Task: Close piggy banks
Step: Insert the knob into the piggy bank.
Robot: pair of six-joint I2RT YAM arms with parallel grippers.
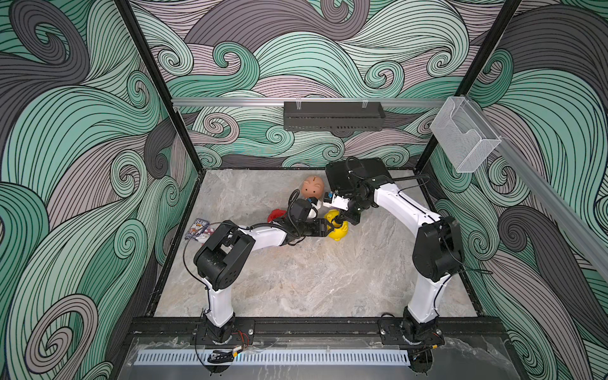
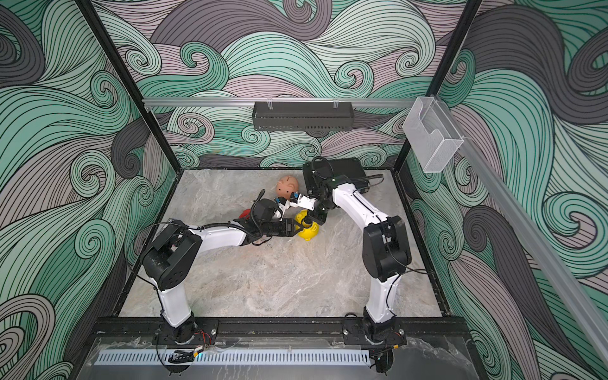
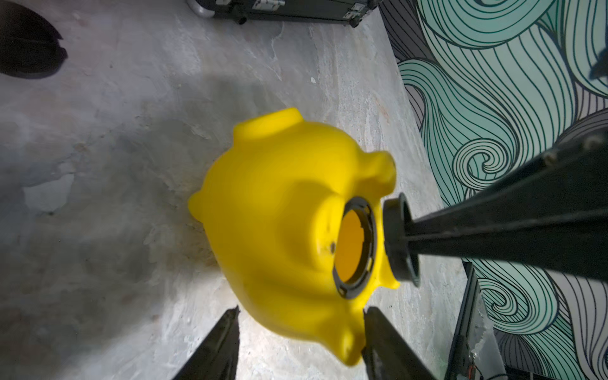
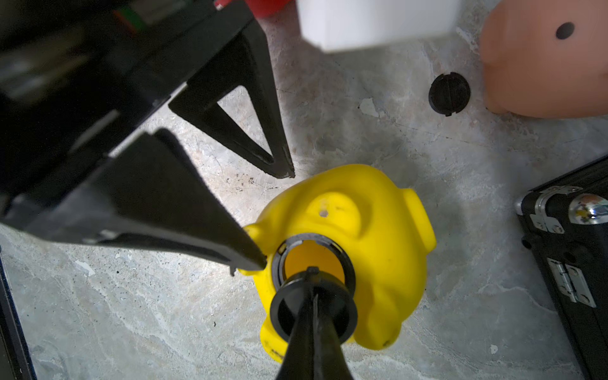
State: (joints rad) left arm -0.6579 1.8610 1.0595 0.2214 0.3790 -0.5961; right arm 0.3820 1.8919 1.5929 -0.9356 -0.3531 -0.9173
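Three piggy banks show: yellow pig (image 4: 378,237) between the parted left gripper (image 4: 279,217) fingers, red pig (image 1: 275,215) at nine o'clock, peach pig (image 1: 312,187) at eleven, while the right gripper (image 4: 314,296) pinches one black plug (image 4: 312,309) and a second plug (image 4: 449,93) lies loose.

Yellow pig (image 4: 368,250) belly-hole open; peach pig (image 1: 312,187) upright; red pig (image 1: 275,215) half-hidden.

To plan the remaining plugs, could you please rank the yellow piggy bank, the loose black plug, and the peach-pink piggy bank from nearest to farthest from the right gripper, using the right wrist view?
1. Yellow piggy bank: directly beneath the right gripper.
2. Loose black plug: on the table beyond the yellow bank.
3. Peach-pink piggy bank: just past the plug, beside it.
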